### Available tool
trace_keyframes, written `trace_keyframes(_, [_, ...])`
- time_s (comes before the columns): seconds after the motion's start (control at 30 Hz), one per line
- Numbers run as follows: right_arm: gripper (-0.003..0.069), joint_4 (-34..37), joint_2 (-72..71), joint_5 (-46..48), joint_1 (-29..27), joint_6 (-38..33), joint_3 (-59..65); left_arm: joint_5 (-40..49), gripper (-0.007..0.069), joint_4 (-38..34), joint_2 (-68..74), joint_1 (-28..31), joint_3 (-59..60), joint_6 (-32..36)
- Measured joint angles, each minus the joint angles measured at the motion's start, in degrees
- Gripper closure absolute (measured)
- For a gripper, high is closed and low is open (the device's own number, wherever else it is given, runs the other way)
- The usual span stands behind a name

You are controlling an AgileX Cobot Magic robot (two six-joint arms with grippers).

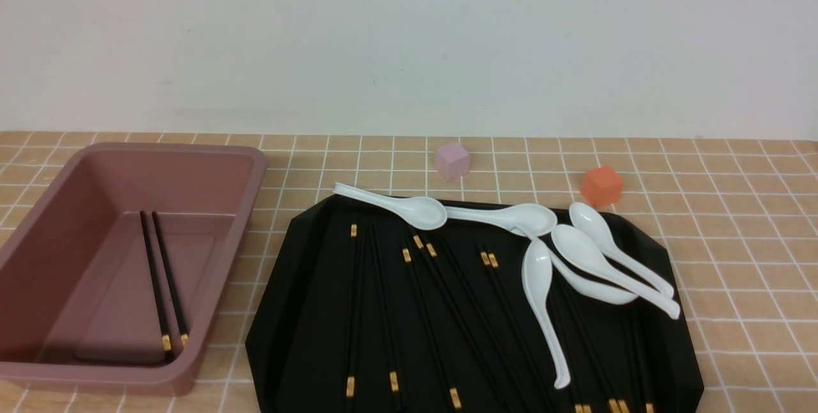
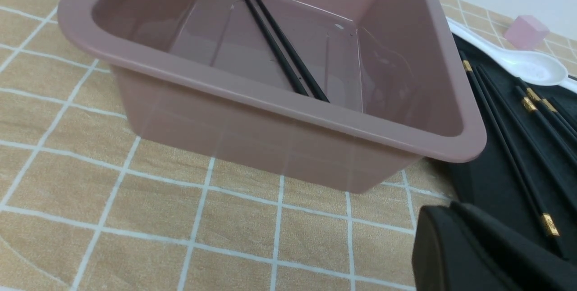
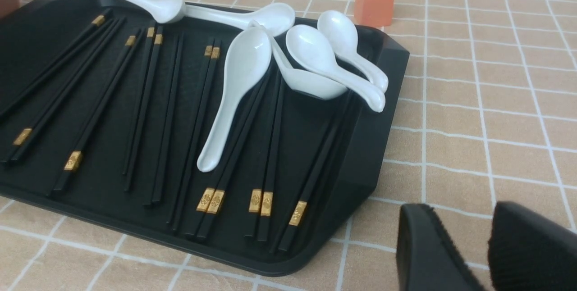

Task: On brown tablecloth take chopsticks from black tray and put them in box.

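Observation:
The dusty-pink box (image 1: 255, 163) stands at the left on the brown tablecloth (image 1: 735, 221). Two black chopsticks (image 1: 163, 279) lie side by side on its floor, also in the left wrist view (image 2: 279, 52). The black tray (image 1: 300, 311) lies right of it with many chopsticks (image 1: 441, 311) spread lengthwise. Neither gripper shows in the front view. My left gripper (image 2: 451, 212) is shut and empty, near the box's (image 2: 288, 102) near corner and the tray's edge. My right gripper (image 3: 462, 210) is open and empty over the cloth, beside the tray's (image 3: 360, 147) right front corner and its chopsticks (image 3: 148, 102).
Several white ceramic spoons (image 1: 543, 285) lie over the chopsticks on the tray's far right part, also in the right wrist view (image 3: 234, 84). A pink cube (image 1: 452, 160) and an orange cube (image 1: 601, 185) stand on the cloth behind the tray. A white wall closes the back.

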Motion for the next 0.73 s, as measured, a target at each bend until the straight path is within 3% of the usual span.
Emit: trace_keyframes(0.73, [0.0419,0.0,0.0,0.0,0.0,0.0,0.0,0.0,0.0584,0.0,0.0,0.0,0.0,0.1])
